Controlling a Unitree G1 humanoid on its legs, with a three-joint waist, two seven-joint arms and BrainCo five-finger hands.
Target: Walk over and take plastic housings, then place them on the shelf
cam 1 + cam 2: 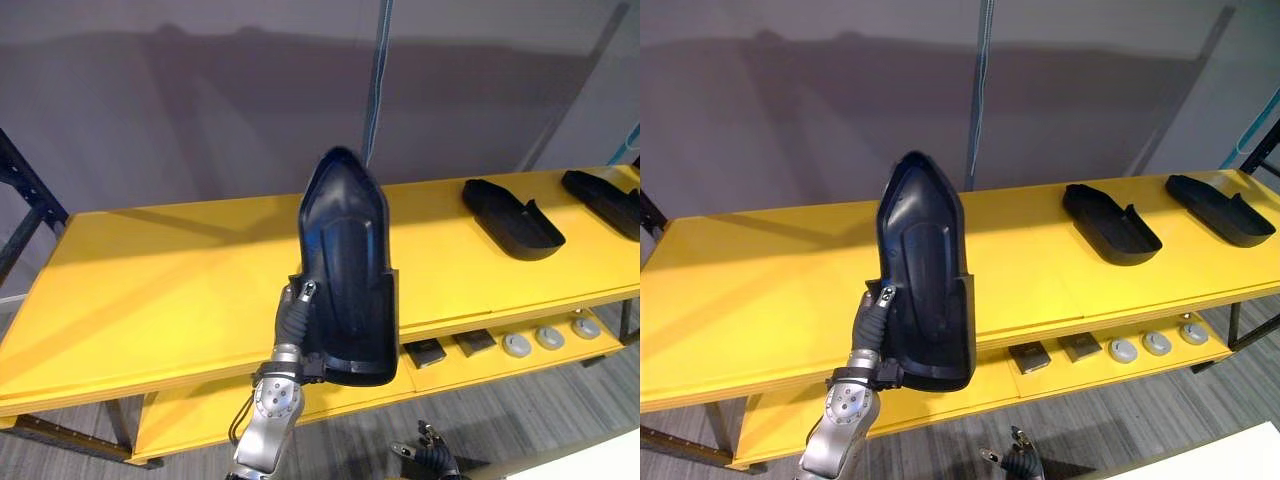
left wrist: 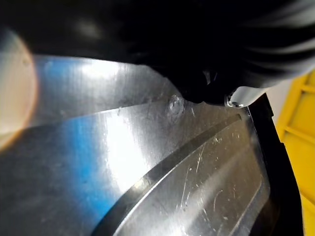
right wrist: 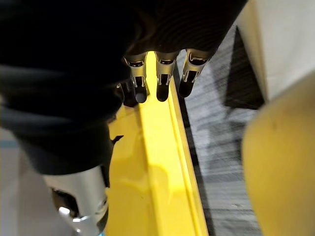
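My left hand [image 1: 297, 315] pinches the housing [image 1: 348, 260] by its seven o'clock rim, right hand [image 1: 432, 460] hanging slack, so it could tip and clip the shelf [image 1: 150, 290]

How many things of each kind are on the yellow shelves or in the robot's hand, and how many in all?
Black plastic housings: 3 (one in the left hand, two on the top shelf)
Small dark blocks, lower shelf: 2
Round grey discs, lower shelf: 3
Total: 8

Yellow shelf [image 1: 150, 290]: two black housings [image 1: 512, 218] lying at right.
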